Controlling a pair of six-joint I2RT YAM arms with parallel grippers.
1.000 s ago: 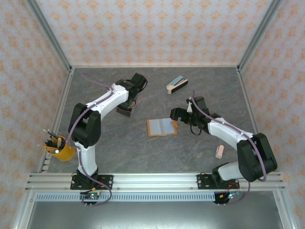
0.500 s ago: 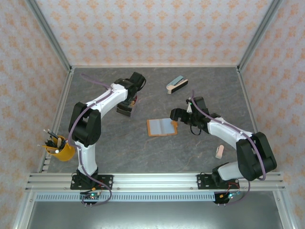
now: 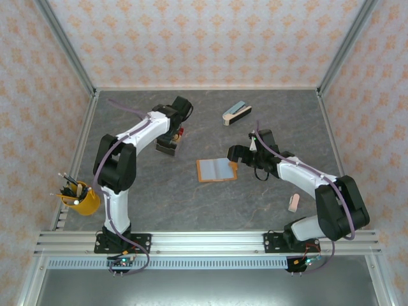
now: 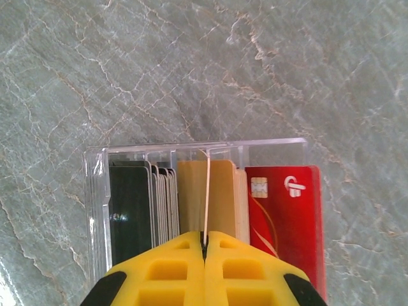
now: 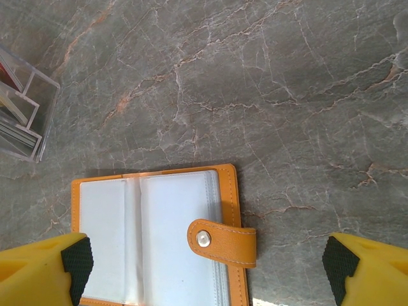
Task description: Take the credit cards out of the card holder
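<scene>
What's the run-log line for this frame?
left claw: shut on edge-on card, over clear box | right claw: open, above card holder | card holder: open flat on table, strap unsnapped

I read the card holder (image 5: 156, 239) as smooth orange leather with a shiny metal snap (image 5: 203, 238) and milky plastic sleeves (image 5: 172, 217). The box (image 4: 191, 148) looks like clear hard plastic. The table (image 4: 191, 64) is matt and stone-veined.
</scene>
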